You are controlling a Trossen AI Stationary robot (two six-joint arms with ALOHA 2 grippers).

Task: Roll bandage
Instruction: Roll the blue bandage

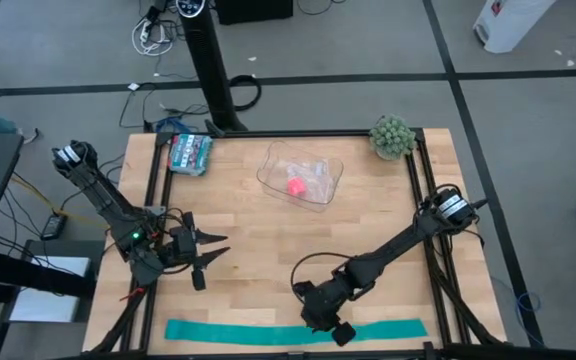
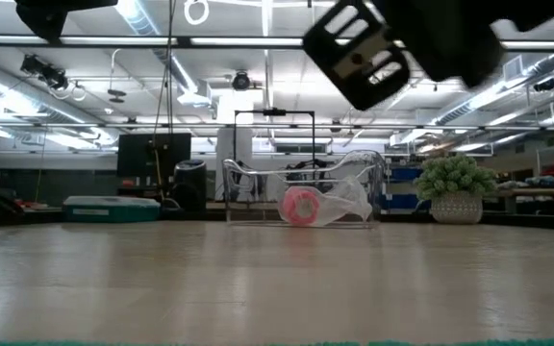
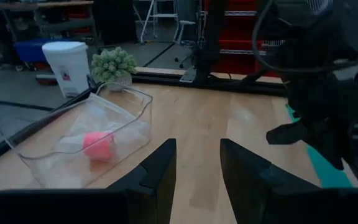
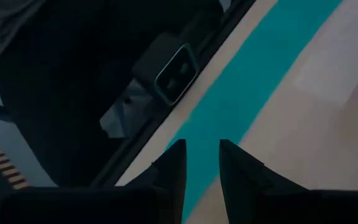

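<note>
Both end effectors [image 1: 208, 258] [image 1: 340, 331] open (right lower)

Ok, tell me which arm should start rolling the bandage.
Right, probably. The right tool hovers directly over the flat bandage at the table's near edge, fingers open. The left tool waits farther back near the left side, away from the strip.

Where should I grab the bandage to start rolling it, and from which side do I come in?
Probably one short end. The bandage lies flat as a long narrow strip along the table's near edge, so only an end gives the fingers an edge to lift. The right gripper hangs over the middle right with fingers slightly apart; the strip's right end is nearer. Come from above. The left gripper waits at the left, open.
</note>
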